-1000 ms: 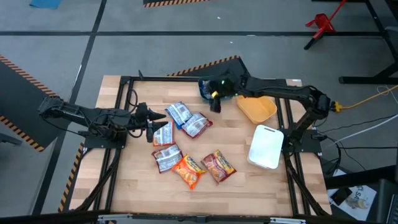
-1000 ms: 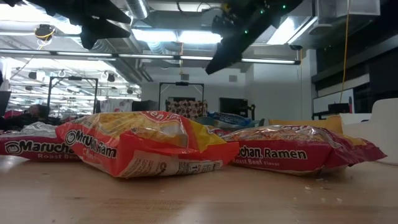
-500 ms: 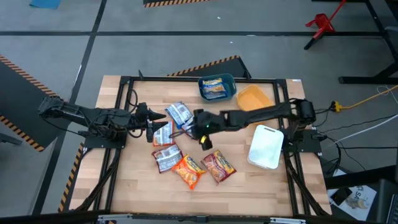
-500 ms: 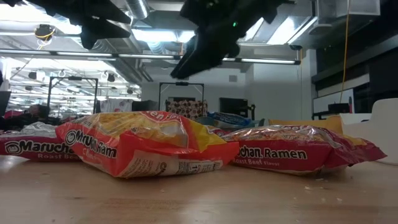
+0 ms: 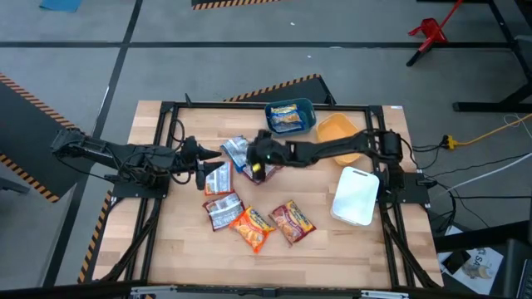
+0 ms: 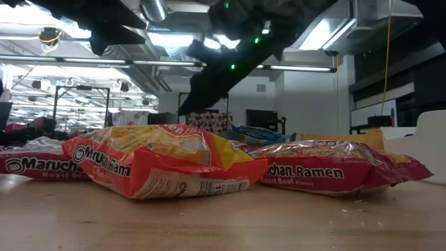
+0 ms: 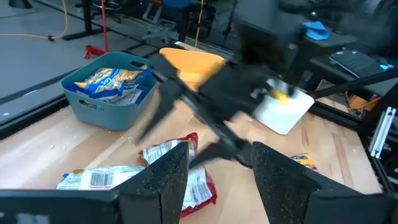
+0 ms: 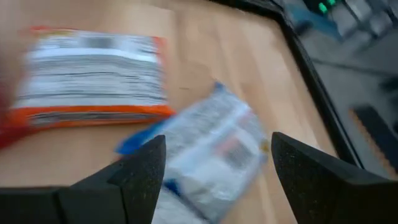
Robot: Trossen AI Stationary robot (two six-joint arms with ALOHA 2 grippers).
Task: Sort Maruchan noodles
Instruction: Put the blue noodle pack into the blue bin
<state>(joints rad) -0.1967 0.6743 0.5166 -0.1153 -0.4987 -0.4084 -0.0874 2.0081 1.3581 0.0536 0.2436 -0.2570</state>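
We are seeing blue packets [image 5: 288,117] lying in the teal bin [image 5: 309,109] while six packets are waiting mid-table, the orange bin [image 5: 337,131] and white bin [image 5: 356,196] looking unfilled. We are watching the right gripper [image 5: 254,163] hanging wide open over a blue-and-silver packet [image 8: 211,155], the left gripper [image 5: 204,174] open close beside, so room looks tight
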